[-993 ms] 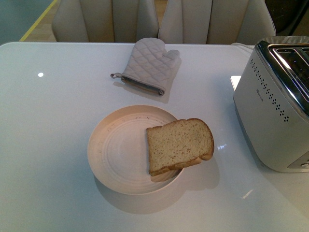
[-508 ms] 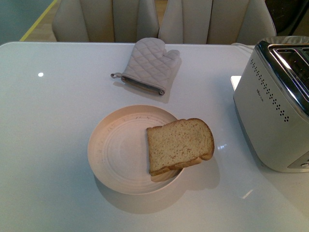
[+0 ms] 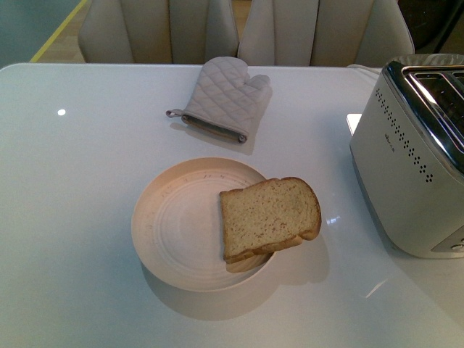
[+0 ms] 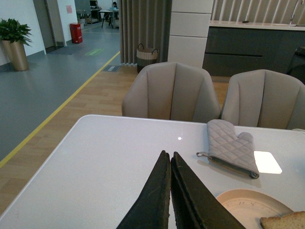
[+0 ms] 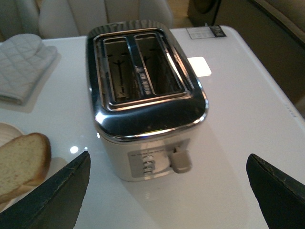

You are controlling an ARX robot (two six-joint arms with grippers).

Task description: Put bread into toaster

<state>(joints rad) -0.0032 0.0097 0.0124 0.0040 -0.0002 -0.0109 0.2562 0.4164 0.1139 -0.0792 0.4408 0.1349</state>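
Observation:
The bread (image 3: 270, 216) is a tan speckled slice with brown crust, lying on the right side of a cream plate (image 3: 177, 232) and overhanging its rim. It also shows in the left wrist view (image 4: 286, 221) and the right wrist view (image 5: 21, 164). The toaster (image 3: 413, 167) stands at the table's right edge; the right wrist view shows its chrome top (image 5: 143, 71), two empty slots and lever. My left gripper (image 4: 167, 156) is shut and empty, above the table left of the plate. My right gripper (image 5: 167, 164) is open wide, in front of the toaster's lever end. Neither gripper shows in the front view.
A grey quilted oven mitt (image 3: 225, 96) lies behind the plate; it also shows in the left wrist view (image 4: 231, 147). Two beige chairs (image 3: 239, 29) stand at the table's far edge. The table (image 3: 80, 188) is white and glossy.

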